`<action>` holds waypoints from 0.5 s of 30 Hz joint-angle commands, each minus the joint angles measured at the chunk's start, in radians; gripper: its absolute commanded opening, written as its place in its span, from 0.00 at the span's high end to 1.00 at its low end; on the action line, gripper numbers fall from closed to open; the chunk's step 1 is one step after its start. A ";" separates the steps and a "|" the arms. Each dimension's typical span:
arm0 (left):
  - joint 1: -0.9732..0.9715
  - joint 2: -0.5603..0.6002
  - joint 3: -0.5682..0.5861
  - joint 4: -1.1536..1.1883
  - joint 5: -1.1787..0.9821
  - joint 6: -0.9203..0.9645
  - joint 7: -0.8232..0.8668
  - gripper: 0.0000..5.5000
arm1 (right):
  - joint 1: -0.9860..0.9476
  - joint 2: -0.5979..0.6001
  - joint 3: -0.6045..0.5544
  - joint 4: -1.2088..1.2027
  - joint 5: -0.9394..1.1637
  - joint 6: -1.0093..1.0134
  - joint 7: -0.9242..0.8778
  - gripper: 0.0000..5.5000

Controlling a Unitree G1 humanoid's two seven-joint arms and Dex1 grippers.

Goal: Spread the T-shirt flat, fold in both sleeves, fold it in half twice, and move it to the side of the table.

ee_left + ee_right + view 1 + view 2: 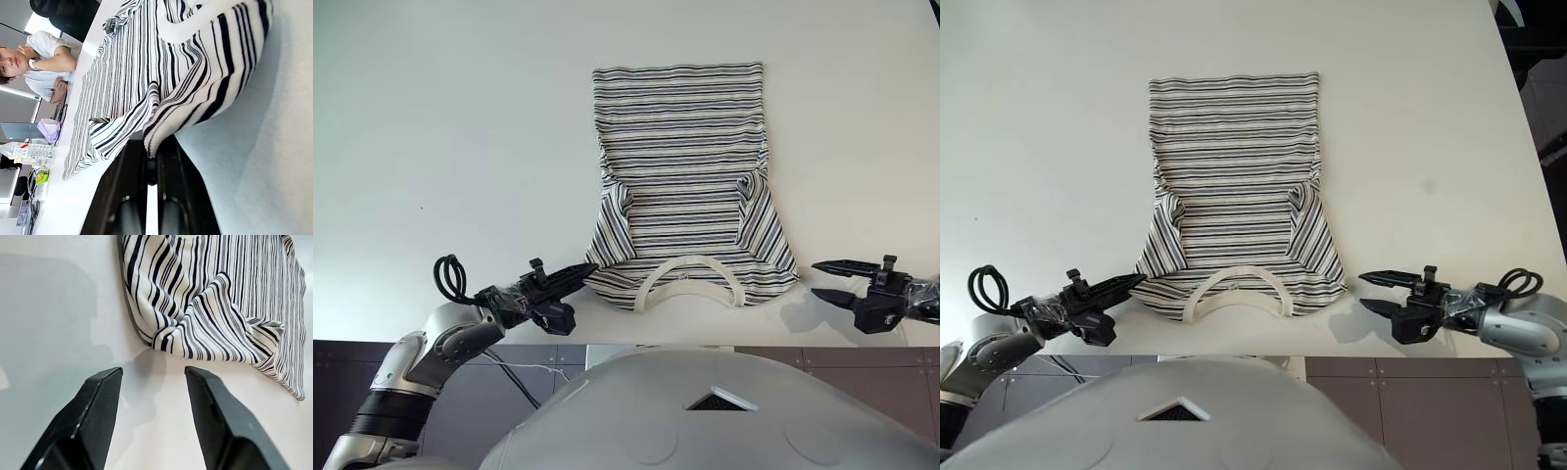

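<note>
Our left end effector [585, 267] is closed at the near left corner of the T-shirt [680, 147]; in the left wrist view its two dark fingers [129, 166] lie close together with the striped fabric edge caught at their tips. Our right end effector [824, 281] is open, its fingers [105, 382] spread wide, hovering low just beside the near right corner of the garment without touching it. Between them we see the T-shirt lying spread on the white tabletop [460, 117], both sleeves folded in over the body. Its white collar [690, 259] curves at the near edge facing us, and the hem lies straight on the far side
</note>
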 commanded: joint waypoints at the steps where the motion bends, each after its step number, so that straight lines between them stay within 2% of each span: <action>1: 0.024 -0.002 -0.056 0.034 0.064 0.042 -0.036 0.98 | -0.024 0.029 0.041 -0.011 -0.054 -0.004 -0.061 0.57; 15: 0.003 0.048 -0.068 0.060 0.042 0.025 -0.039 0.98 | -0.078 0.061 0.167 0.037 -0.248 0.028 -0.264 0.57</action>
